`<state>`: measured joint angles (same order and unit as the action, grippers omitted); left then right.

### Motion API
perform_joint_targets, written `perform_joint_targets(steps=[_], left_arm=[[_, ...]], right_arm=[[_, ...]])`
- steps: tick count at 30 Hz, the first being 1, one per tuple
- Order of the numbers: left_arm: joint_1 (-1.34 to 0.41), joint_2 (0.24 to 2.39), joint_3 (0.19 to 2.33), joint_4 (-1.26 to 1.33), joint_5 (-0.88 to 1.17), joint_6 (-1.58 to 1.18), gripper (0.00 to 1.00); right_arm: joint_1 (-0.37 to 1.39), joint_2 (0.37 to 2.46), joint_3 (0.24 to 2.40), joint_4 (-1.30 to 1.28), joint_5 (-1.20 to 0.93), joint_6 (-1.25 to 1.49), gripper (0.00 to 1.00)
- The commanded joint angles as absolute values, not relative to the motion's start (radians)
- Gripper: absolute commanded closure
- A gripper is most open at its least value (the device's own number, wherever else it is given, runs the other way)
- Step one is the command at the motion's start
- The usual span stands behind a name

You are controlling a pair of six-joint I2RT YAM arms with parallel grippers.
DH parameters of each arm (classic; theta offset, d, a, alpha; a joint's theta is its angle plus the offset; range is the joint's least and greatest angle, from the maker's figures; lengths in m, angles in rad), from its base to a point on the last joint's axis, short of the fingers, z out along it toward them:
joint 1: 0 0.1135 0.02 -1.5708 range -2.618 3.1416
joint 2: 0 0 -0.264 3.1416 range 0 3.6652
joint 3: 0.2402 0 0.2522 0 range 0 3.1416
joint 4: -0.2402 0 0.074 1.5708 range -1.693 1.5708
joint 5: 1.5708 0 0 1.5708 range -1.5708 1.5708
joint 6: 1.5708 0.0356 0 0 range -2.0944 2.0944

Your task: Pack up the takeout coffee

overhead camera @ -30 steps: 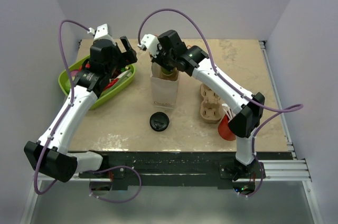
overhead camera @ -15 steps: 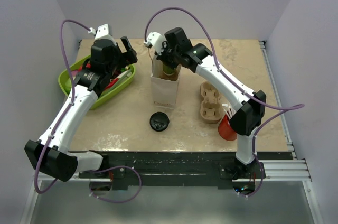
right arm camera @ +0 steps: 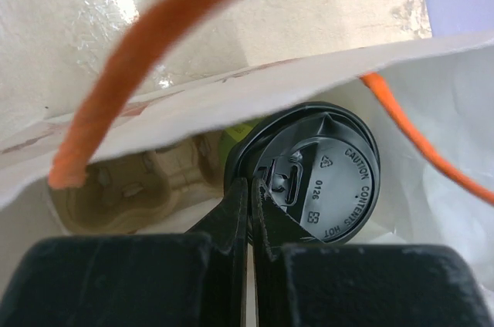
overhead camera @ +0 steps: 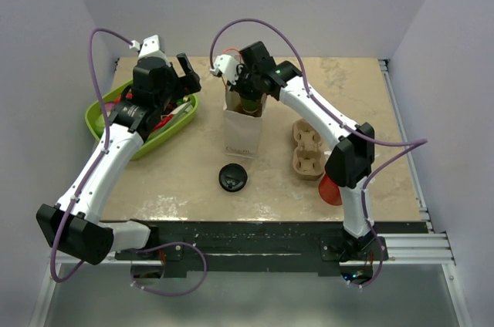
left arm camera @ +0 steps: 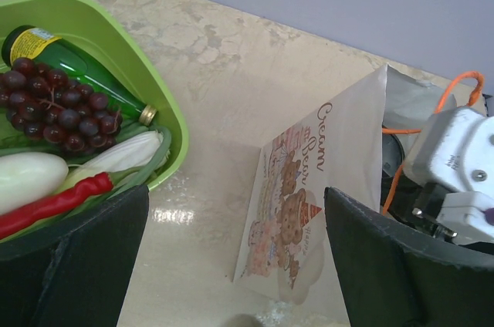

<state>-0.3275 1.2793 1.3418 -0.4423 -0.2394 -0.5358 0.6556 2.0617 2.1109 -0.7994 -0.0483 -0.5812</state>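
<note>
takeout coffee [right arm camera: 324, 180], black lid up, inside printed paper bag [left arm camera: 309, 188], lid rim pinched in closed right gripper [right arm camera: 248, 196]; left gripper [left arm camera: 235, 257] spread wide, empty, between green tray [left arm camera: 116, 42] and bag.

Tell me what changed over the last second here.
The right tool, shut on the takeout coffee, lowered it deeper into the paper bag; its elbow swung inward. The open left tool, loose lid and cup carrier stayed put.
</note>
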Motion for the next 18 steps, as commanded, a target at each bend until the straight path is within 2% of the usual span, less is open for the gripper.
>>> perform_joint_targets(steps=[1, 18], left_arm=[[-0.322, 1.281, 1.339, -0.413, -0.247, -0.514, 0.00], [-0.322, 1.282, 1.335, -0.411, -0.258, -0.508, 0.00]], right_arm=[[0.658, 2.059, 2.168, -0.802, -0.054, -0.641, 1.00], [0.647, 2.063, 2.115, -0.767, -0.081, -0.670, 1.00]])
